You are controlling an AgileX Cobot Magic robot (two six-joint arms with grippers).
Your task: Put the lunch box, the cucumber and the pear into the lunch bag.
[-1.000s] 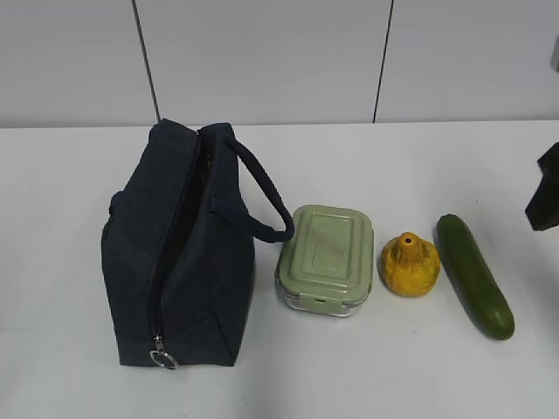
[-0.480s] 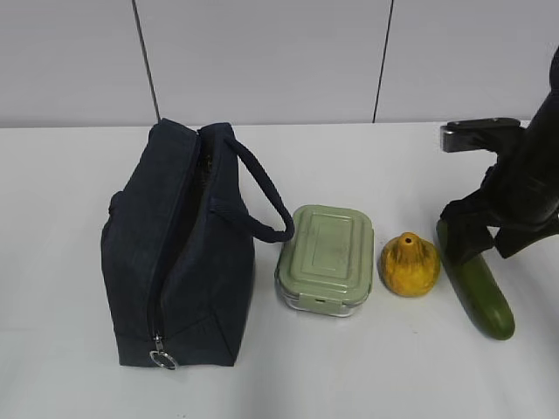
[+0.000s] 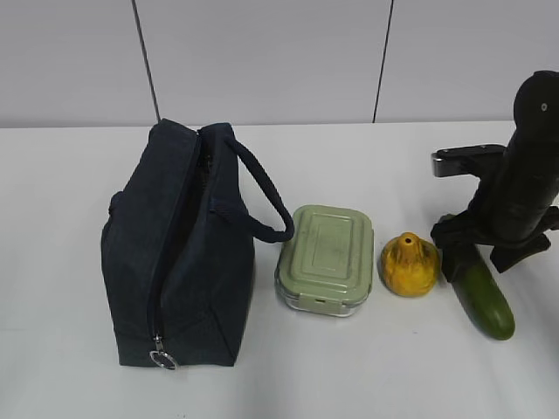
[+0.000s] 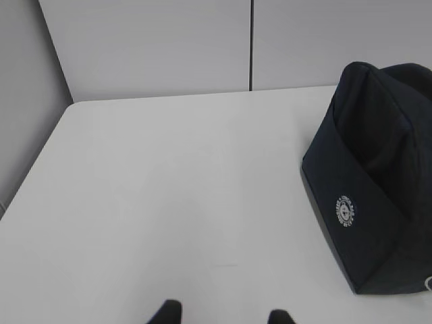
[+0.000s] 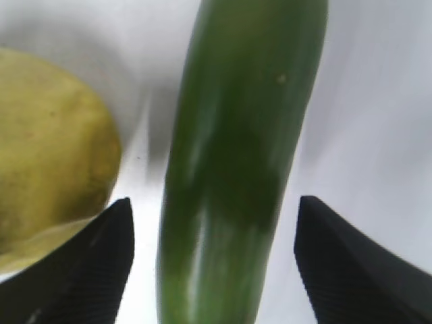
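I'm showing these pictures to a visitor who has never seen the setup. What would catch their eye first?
Probably the black right tool, down over the far end of the cucumber at the right of the table, open with a finger on each side. Next, the big navy lunch bag on the left, its top unzipped, with the green-lidded lunch box and yellow pear lined up between them.

Left to right: lunch bag (image 3: 179,253), lunch box (image 3: 326,258), pear (image 3: 408,264), cucumber (image 3: 482,300).
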